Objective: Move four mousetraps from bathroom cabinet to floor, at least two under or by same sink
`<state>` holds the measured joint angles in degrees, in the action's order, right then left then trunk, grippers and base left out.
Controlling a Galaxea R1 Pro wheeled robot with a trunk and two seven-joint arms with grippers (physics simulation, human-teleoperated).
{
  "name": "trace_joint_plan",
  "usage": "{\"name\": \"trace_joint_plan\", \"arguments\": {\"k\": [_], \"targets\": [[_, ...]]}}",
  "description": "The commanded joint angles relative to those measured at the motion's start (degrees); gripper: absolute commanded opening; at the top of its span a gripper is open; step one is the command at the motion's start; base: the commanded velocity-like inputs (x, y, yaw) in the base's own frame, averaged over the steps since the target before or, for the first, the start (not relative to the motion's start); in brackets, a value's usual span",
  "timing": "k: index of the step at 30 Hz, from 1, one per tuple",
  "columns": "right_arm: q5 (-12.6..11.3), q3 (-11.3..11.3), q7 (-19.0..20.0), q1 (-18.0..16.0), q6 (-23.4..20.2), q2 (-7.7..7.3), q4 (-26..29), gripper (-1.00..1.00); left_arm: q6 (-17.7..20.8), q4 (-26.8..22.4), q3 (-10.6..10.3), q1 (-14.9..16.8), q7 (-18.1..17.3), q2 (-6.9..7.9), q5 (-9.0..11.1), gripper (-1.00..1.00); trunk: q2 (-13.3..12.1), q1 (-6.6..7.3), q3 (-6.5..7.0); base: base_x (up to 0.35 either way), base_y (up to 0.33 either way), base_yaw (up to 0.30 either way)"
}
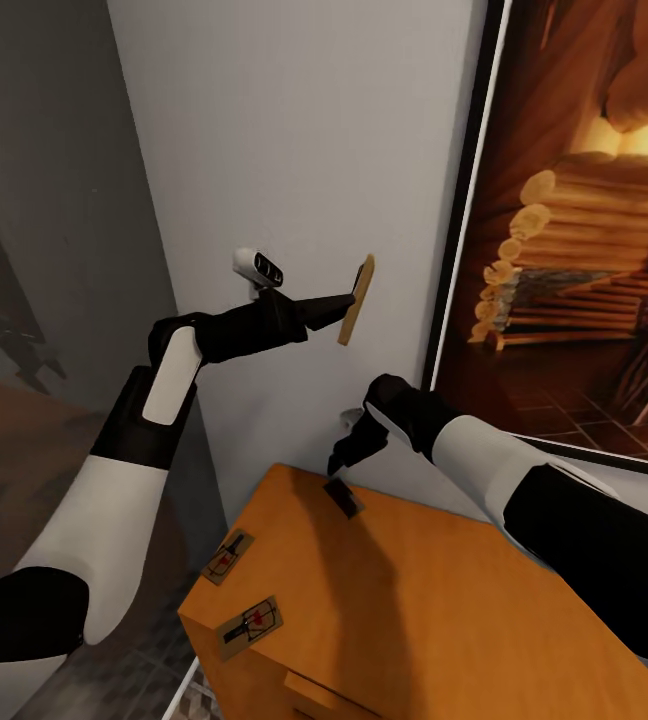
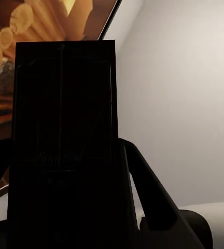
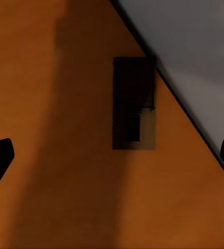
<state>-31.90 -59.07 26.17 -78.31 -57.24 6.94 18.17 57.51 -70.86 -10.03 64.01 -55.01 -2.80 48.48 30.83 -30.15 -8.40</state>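
Two mousetraps lie face up near the cabinet's (image 1: 444, 610) front-left corner, one (image 1: 250, 626) by the front edge and another (image 1: 227, 556) just behind it along the left edge. A third mousetrap (image 1: 343, 497) rests further back, close to the rear edge where the cabinet top meets the grey wall (image 1: 304, 130); it looks dark, in shadow.

That third trap is what the coming move turns on. Hovering directly above it, the right gripper (image 1: 342, 447) points down with its fingers spread wide and empty; in the right wrist view the trap (image 3: 134, 103) sits between the two fingertips, its long axis running across the line that joins them. A straight descent should put it within the jaws.

Raised in front of the wall, the left gripper (image 1: 347, 301) is clamped on the fourth mousetrap (image 1: 356, 300), held on edge. In the left wrist view this trap (image 2: 64, 140) is only a black slab, its wire parts barely readable. Floor tiles are scarcely visible below the cabinet, and no sink can be made out.
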Motion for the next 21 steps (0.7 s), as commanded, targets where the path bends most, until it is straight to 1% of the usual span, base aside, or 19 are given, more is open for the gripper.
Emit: {"name": "trace_joint_plan", "arguments": {"k": [1, 4, 5, 6, 7, 8, 10, 12, 15, 21], "targets": [[0.4, -0.2, 0.7, -0.1, 0.0, -0.04, 0.0, 1.0, 0.1, 0.0, 0.0, 0.1, -0.3, -0.01, -0.1, -1.0, 0.1, -0.03, -0.11, 0.0, 0.0, 0.0], [0.4, -0.1, 1.6, -0.1, 0.1, -0.19, 0.0, 1.0, 0.1, 0.1, 0.0, 0.1, -0.3, -0.01, -0.1, -1.0, 0.1, -0.03, -0.11, 0.0, 0.0, 0.0], [0.4, -0.1, 3.8, -0.1, 0.2, -0.28, 0.0, 1.0, 0.1, 0.1, 0.0, 0.1, -0.2, -0.04, -0.1, -1.0, 0.1, -0.03, -0.11, 0.0, 0.0, 0.0], [0.4, -0.1, 4.9, -0.1, 0.2, -0.31, 0.0, 1.0, 0.1, 0.1, 0.0, 0.1, -0.2, -0.07, -0.1, -1.0, 0.1, -0.03, -0.11, 0.0, 0.0, 0.0], [0.5, -0.2, 7.6, -0.1, 0.4, -0.37, -0.2, 1.0, 0.1, 0.1, 0.0, 0.1, -0.2, -0.11, -0.1, -1.0, 0.1, -0.03, -0.11, 0.0, 0.0, 0.0], [0.5, -0.3, 9.2, -0.1, 0.4, -0.42, -0.3, 1.0, 0.1, 0.1, 0.0, 0.1, -0.2, -0.13, -0.1, -1.0, 0.1, -0.03, -0.11, 0.0, 0.0, 0.0], [0.8, -0.5, 15.4, -0.1, 0.5, -0.64, -0.7, 1.0, 0.1, 0.1, 0.0, 0.1, -0.2, -0.22, -0.1, -1.0, 0.1, -0.03, -0.11, 0.0, 0.0, 0.0], [0.9, -0.6, 18.6, -0.1, 0.5, -1.04, -1.2, 1.0, 0.1, 0.1, 0.0, 0.1, -0.2, -0.25, -0.1, -1.0, 0.1, -0.03, -0.11, 0.0, 0.0, 0.0], [1.0, -0.7, 20.5, -0.1, 0.5, -1.51, -2.3, 1.0, 0.1, 0.1, 0.0, 0.1, -0.2, -0.27, -0.1, -1.0, 0.1, -0.03, -0.11, 0.0, 0.0, 0.0], [1.1, -0.8, 21.2, -0.1, 0.7, -1.7, -5.1, 1.0, 0.1, 0.1, -0.1, 0.1, -0.2, -0.28, -0.1, -1.0, 0.1, -0.03, -0.11, 0.0, 0.0, 0.0]]}}
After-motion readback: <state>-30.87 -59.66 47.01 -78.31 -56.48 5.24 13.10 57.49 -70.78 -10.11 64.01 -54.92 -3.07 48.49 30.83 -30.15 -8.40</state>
